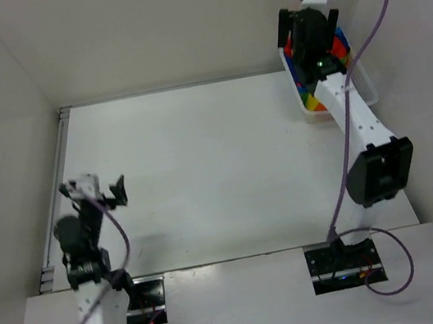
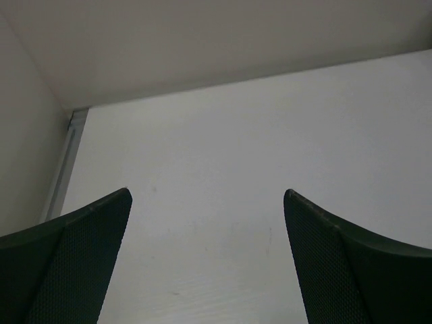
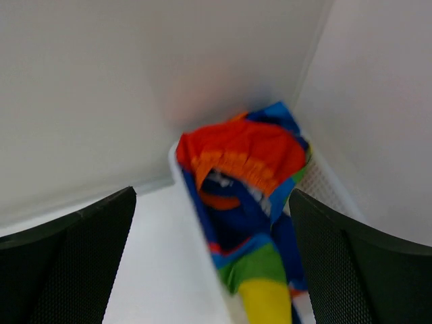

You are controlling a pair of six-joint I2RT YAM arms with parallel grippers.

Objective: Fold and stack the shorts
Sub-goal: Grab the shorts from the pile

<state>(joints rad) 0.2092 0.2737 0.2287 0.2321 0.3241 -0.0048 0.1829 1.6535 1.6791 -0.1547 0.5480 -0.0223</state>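
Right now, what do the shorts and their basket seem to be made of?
The shorts look like soft matte cloth: they lie crumpled in loose folds. The basket looks like stiff white plastic, probably: a thin rim and a fine mesh wall, though blurred.

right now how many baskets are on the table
1: the white basket at the far right corner of the table, holding the shorts. The right arm covers part of it.

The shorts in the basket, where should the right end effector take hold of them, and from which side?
Grip the raised red-orange hump of the shorts, coming down from above. They lie bunched in the white basket, which sits in the corner, so its walls likely block a side approach. That hump stands highest, and the open right end effector hangs above the basket.
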